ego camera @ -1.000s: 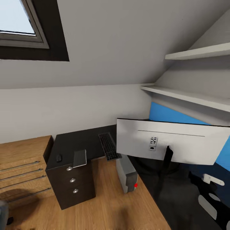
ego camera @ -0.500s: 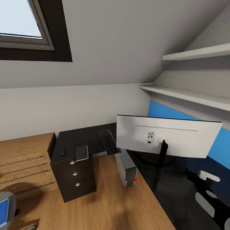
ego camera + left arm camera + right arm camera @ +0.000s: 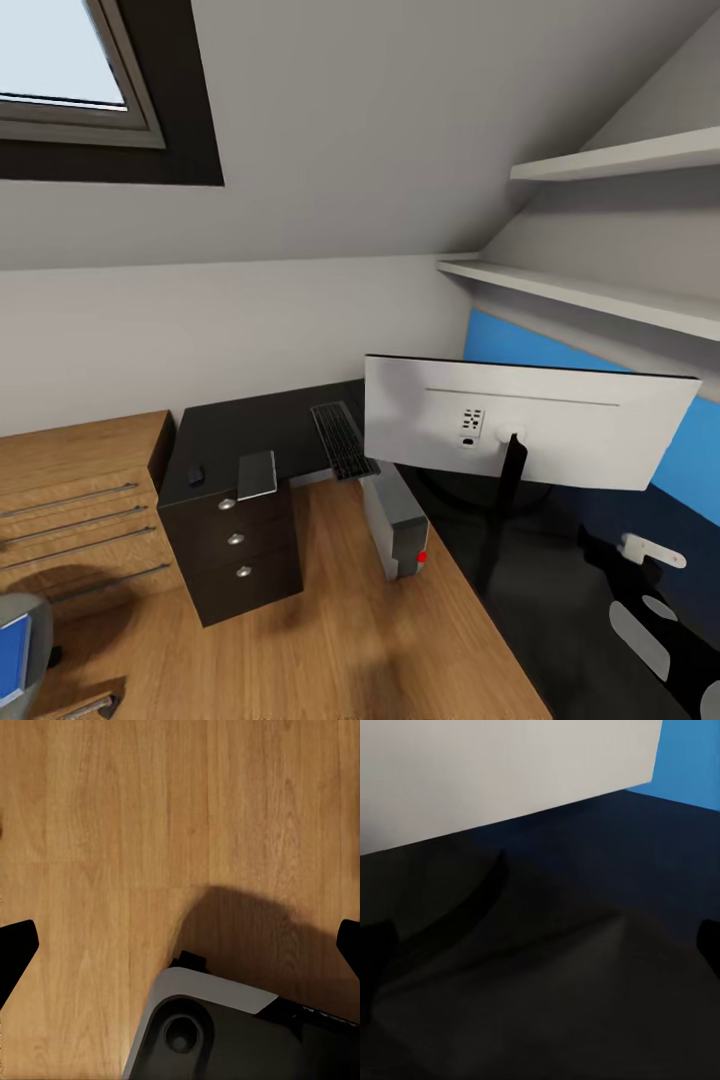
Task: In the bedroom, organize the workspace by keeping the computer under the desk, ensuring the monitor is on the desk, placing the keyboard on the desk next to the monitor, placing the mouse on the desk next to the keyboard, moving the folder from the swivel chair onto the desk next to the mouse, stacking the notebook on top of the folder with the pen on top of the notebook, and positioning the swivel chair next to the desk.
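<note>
Both arms' fingers [image 3: 16, 945] [image 3: 375, 945] spread wide, empty, above floor [image 3: 112, 832] and desk [image 3: 547, 982].

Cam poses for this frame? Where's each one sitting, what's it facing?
Head: high, looking down at monitor, keyboard, computer, desk.
Left wrist: faces down at wood floor; both fingertips at the frame edges, robot base below.
Right wrist: faces the desk top and monitor's white back; dark fingertips at the edges.
Shared: head and right wrist both see monitor and desk.

Swivel chair [image 3: 18, 650]: cut off at frame corner. Folder [image 3: 12, 655]: blue sliver visible. Mouse [image 3: 195, 475]: too small for detail. Computer [image 3: 398, 525]: partly under desk [image 3: 260, 430].
</note>
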{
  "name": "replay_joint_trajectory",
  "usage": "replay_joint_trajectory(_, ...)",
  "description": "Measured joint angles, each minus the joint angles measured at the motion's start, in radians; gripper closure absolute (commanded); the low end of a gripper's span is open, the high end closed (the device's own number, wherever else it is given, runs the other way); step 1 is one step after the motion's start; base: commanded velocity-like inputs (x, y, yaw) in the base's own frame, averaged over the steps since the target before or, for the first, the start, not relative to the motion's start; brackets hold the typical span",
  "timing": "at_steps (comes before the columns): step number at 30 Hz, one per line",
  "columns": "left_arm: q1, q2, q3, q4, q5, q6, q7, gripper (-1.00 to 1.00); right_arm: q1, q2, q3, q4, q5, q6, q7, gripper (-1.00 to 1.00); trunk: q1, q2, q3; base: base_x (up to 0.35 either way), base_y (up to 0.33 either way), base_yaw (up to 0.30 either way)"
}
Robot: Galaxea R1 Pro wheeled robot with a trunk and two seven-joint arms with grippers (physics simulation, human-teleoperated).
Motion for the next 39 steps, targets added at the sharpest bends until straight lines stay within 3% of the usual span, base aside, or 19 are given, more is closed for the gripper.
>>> replay_joint_trajectory(23, -0.001, 0.003, 0.001, 0.0, 0.0, -0.003, 0.001, -1.0, 0.001, 0.003, 0.004, -0.001, 0.002, -0.002, 0.003, -1.0, 0.0, 0.0, -0.026, 0.0, 0.0, 0.0)
replay_joint_trajectory(31, -0.001, 0.003, 0.001, 0.0, 0.0, -0.003, 0.001, -1.0, 0.002, 0.026, 0.019, -0.004, 0.064, -0.038, 0.003, -1.0, 0.0, 0.0, -0.027, 0.0, 0.0, 0.0)
replay_joint_trajectory(39, -0.001, 0.003, 0.001, 0.0, 0.0, -0.003, 0.001, -1.0, 0.004, 0.077, 0.021, -0.005, 0.126, -0.082, 0.002, -1.0, 0.0, 0.0, -0.027, 0.0, 0.0, 0.0)
